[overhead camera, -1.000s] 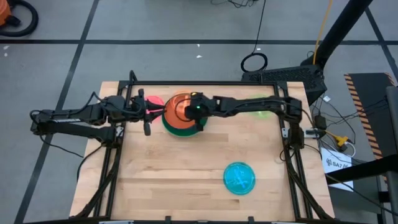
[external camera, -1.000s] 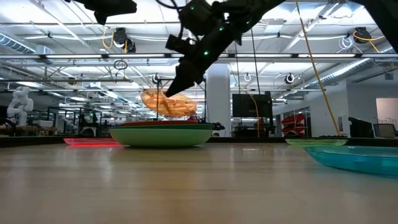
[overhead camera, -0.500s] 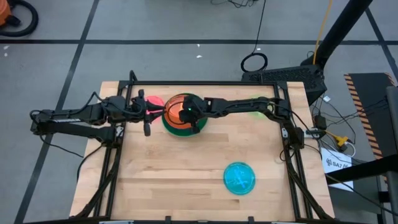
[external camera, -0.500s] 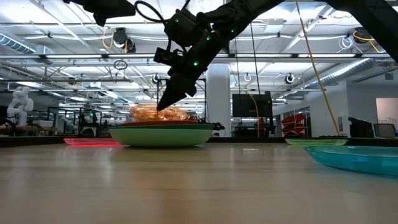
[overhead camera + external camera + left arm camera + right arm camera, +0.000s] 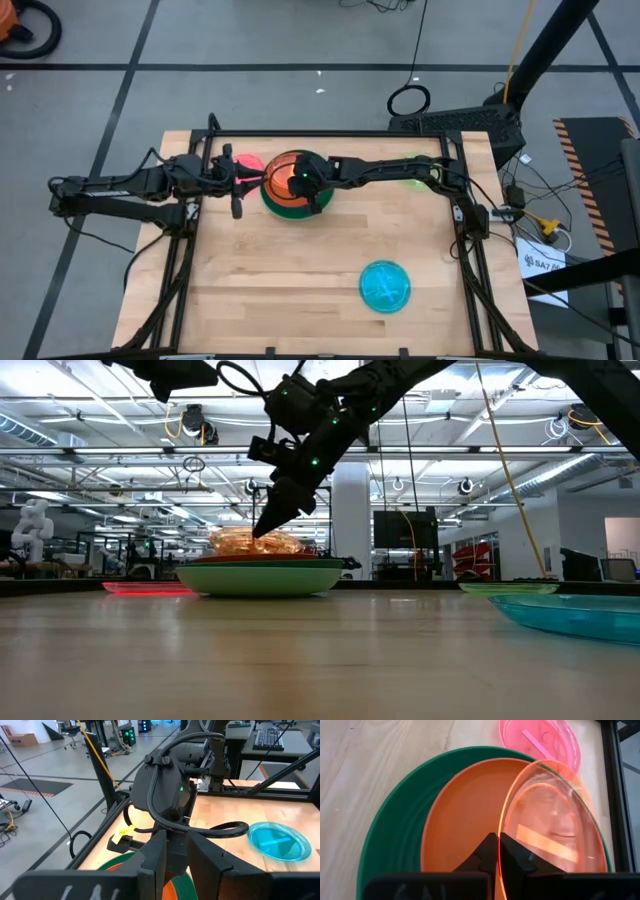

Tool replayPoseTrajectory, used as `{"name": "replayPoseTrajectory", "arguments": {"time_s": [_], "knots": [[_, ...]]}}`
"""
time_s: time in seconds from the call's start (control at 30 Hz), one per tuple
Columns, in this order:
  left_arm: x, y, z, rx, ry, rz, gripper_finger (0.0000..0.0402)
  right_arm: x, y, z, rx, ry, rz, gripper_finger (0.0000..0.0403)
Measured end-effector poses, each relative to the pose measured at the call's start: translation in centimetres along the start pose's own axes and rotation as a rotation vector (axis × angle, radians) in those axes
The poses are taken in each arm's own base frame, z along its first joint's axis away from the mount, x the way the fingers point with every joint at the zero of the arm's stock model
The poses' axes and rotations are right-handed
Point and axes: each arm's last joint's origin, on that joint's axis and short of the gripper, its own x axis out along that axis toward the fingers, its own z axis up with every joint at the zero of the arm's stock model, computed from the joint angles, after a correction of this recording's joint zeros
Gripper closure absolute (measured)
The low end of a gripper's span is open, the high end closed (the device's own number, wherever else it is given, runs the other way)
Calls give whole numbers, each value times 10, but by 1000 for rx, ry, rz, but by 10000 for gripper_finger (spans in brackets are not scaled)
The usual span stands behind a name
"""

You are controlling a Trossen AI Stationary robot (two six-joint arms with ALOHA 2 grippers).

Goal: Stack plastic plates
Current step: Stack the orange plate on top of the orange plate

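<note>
A stack stands at the table's far middle: a dark green plate [image 5: 300, 208] [image 5: 395, 845] at the bottom, a red-orange plate [image 5: 460, 815] in it, and a translucent orange plate [image 5: 555, 820] [image 5: 250, 542] on top. My right gripper [image 5: 288, 183] [image 5: 262, 532] [image 5: 498, 851] is shut on the orange plate. A pink plate [image 5: 246, 163] [image 5: 540, 737] lies flat just left of the stack. My left gripper [image 5: 237, 192] [image 5: 176, 857] hovers beside it, slightly open and holding nothing. A lime plate [image 5: 420, 172] lies under the right arm. A translucent blue plate [image 5: 385, 287] [image 5: 277, 841] rests near the front edge. My right gripper pinches the translucent orange plate by its rim [image 5: 499, 827], on the side nearest the arm, between the two fingers. The fingers come slanting down from the table's right. The plate sits low over the red-orange plate, with its held edge a little raised.
A black frame rail [image 5: 320, 132] runs along the table's far edge, with posts at both sides. Bare wood [image 5: 270, 270] spreads across the near half, apart from the blue plate. Both arms are close together, the right gripper over the stack and the left just left of it.
My right gripper moved toward the table's left and down over the stack. The translucent orange plate went from hanging tilted above the stack to lying low on the red-orange plate. Over the last half second nothing has shifted.
</note>
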Motion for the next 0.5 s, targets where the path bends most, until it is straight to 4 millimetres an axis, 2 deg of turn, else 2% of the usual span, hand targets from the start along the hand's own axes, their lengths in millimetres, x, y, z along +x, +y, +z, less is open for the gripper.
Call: {"name": "replayPoseTrajectory", "arguments": {"time_s": [0.5], "knots": [[0, 0, -2, -8, 17, 0, 319, 0, 3, -4, 142, 46, 21, 308]]}}
